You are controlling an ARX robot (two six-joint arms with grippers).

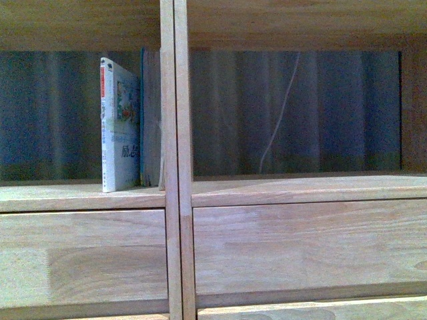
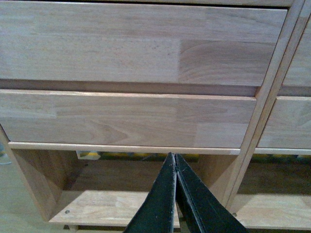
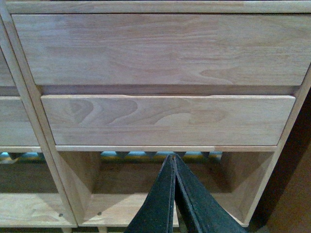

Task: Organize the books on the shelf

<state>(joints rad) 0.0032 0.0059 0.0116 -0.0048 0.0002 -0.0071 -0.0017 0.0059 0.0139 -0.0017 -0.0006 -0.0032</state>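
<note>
Left claw [image 2: 176, 160]: tips pressed together, holding nothing; it points at the lower open compartment of the left column, below the drawers.
Right claw [image 3: 174, 160]: likewise pressed together and empty, aimed at the lower compartment of the right column; both look parked low, clear of the books.
Drawers [image 1: 87, 257]: wide plank fronts, closed, under the book compartments.
Shelf [image 1: 175, 160]: light wood, double central upright dividing two columns.
White paperback [image 1: 120, 137]: upright in the left compartment, spine outward, near the upright.
Blue-spined book [image 1: 143, 117]: taller, upright, just behind the paperback and against the upright, which likely props both.
Right compartment [image 1: 293, 113]: holds no books.
Progress: both books appear already shelved.
</note>
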